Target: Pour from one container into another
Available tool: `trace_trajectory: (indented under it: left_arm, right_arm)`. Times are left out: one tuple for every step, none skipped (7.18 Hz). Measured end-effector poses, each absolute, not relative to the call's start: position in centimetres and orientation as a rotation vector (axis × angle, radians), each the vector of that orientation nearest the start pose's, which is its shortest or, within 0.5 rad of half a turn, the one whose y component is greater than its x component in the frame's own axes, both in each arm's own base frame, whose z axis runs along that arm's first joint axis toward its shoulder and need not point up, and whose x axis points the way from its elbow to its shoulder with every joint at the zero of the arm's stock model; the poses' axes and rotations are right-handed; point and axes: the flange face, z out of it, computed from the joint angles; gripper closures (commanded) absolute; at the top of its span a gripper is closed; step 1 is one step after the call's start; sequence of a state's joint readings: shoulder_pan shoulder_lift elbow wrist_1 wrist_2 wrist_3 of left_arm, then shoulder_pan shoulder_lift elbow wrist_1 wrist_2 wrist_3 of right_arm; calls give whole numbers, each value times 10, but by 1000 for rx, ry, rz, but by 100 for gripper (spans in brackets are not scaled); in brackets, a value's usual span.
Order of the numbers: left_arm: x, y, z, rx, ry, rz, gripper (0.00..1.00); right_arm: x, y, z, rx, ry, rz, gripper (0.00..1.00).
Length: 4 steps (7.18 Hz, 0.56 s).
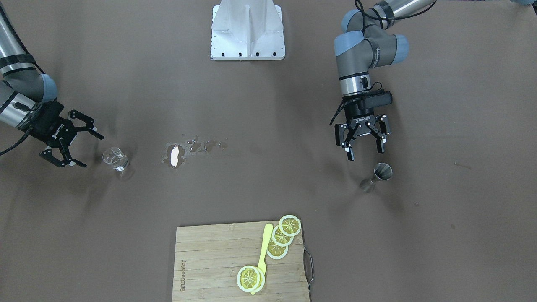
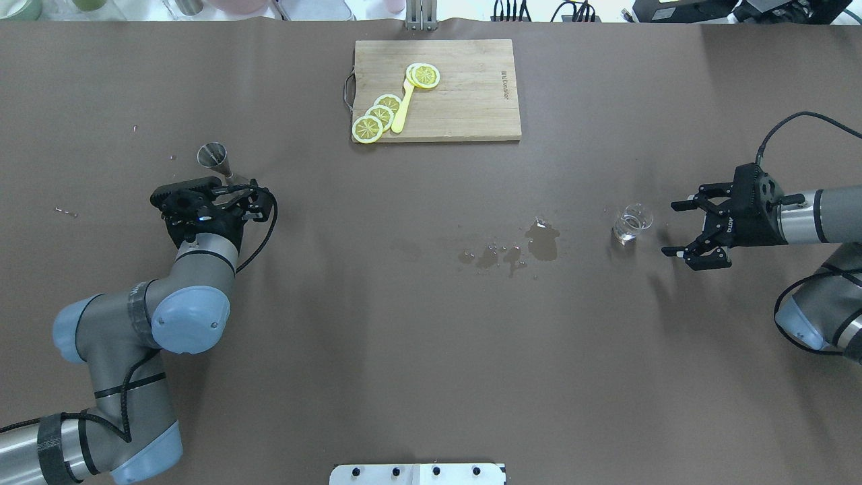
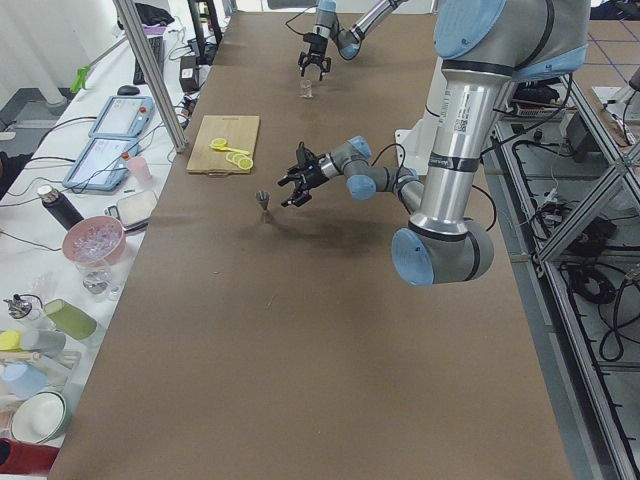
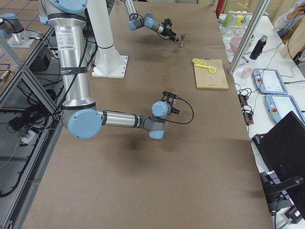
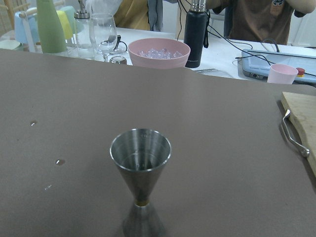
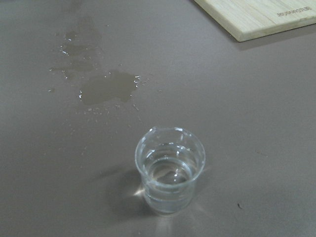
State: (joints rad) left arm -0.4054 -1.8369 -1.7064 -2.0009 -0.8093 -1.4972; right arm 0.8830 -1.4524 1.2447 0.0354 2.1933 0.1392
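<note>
Right gripper (image 1: pixel 93 151) and left gripper (image 1: pixel 366 154) both gape wide and empty; an off-centre grab could topple the glass cup (image 1: pixel 114 158) and spill it.

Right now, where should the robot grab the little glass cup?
Grip the cup around its round wall, about halfway up. It stands upright with liquid inside, so come in level from the side, where the right gripper faces it, jaws open.

An upright glass cup (image 6: pixel 169 175) holds clear liquid; puddle (image 6: pixel 107 88) and wooden board (image 6: pixel 256 17) lie beyond.
</note>
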Motion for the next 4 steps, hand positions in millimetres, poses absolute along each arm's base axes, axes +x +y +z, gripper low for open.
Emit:
trace_trajectory:
  left_arm:
    - [470, -422, 402, 902, 588, -615, 3]
    - [474, -424, 408, 903, 576, -614, 3]
    - [478, -425, 413, 905, 570, -625, 3]
    - [483, -428, 420, 914, 558, -644, 3]
  right_arm:
    - [-283, -463, 579, 1065, -1048, -875, 5]
    - [-287, -467, 576, 1066, -1051, -870, 5]
    - [-291, -471, 573, 1069, -1054, -868, 5]
    - [-295, -475, 570, 1072, -1056, -867, 6]
